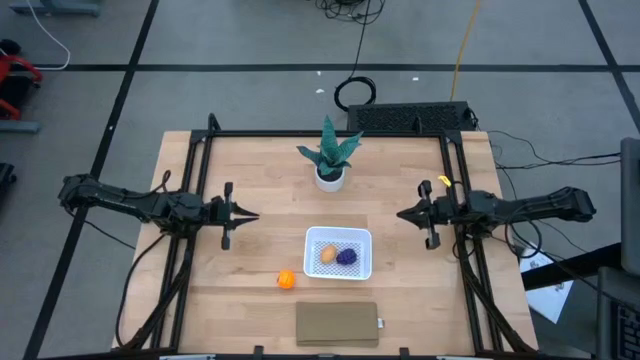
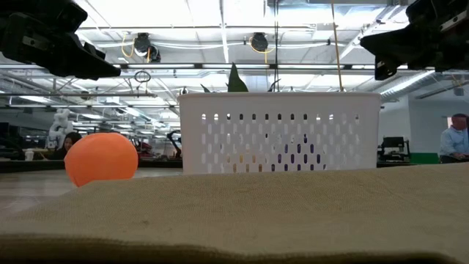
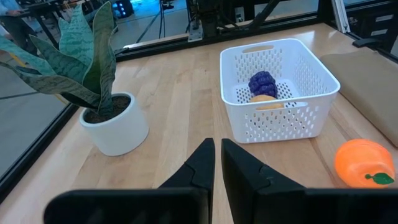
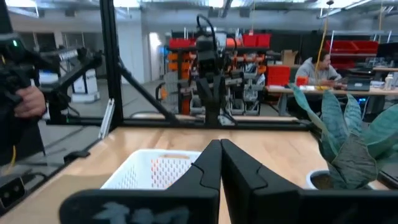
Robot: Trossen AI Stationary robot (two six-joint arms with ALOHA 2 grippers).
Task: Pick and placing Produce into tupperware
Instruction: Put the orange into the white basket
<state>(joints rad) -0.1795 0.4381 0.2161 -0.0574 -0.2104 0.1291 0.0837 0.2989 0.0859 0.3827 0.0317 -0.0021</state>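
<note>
The white tupperware (image 1: 338, 252) sat on the desk (image 1: 260, 180) a little toward its near edge, about midway between the side edges, holding the tan-yellow oval (image 1: 328, 255) and the dark purple lump (image 1: 347, 257) side by side. The orange ball (image 1: 286, 280) lay on the bare wood just beside the container's left near corner, outside it. From table height the container's perforated wall (image 2: 278, 143) hid most of its contents, only hints of colour showing through the slots, and the tan-brown pad (image 2: 234, 216) filled the foreground, cutting off the ball's underside (image 2: 101, 158). The left wrist view showed the purple lump (image 3: 263, 83) plainly with the oval (image 3: 266, 101) partly behind the wall, and the ball (image 3: 365, 163) just inside the picture's edge. The potted plant (image 1: 331, 160) stood toward the far edge, behind the container. The left claw (image 1: 247, 215) hovered over the left half of the desk, fingers pressed nearly together, pinching nothing. The right claw (image 1: 402, 215) hung over the right half, fingers pressed together and empty. In the right wrist view the container (image 4: 152, 169) was half hidden behind the fingers (image 4: 208, 165).
</note>
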